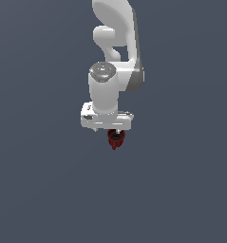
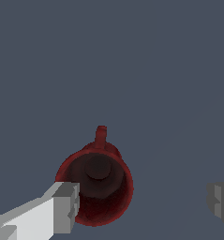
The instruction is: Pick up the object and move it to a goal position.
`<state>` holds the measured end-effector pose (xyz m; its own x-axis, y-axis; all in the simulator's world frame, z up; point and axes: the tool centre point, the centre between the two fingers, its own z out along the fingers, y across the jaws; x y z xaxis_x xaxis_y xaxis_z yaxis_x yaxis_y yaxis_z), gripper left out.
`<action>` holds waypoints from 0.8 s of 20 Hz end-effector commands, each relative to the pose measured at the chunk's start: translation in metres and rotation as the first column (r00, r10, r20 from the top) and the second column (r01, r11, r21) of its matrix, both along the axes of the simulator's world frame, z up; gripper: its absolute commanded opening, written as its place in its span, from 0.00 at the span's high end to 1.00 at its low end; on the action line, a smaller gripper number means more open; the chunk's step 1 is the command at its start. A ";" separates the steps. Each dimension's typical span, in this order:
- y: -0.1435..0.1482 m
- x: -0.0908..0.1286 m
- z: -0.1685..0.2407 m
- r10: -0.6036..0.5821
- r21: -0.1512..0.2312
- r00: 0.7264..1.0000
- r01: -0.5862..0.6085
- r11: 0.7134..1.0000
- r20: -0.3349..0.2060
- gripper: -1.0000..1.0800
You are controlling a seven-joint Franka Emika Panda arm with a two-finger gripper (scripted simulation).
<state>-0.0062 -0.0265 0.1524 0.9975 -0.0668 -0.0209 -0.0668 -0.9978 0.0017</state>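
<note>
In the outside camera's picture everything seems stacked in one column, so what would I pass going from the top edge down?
white arm → gripper → small dark red cup, then only plain grey background below.
</note>
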 end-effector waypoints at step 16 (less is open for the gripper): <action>-0.012 0.004 0.002 -0.031 -0.016 1.000 0.031 0.999 0.006 0.38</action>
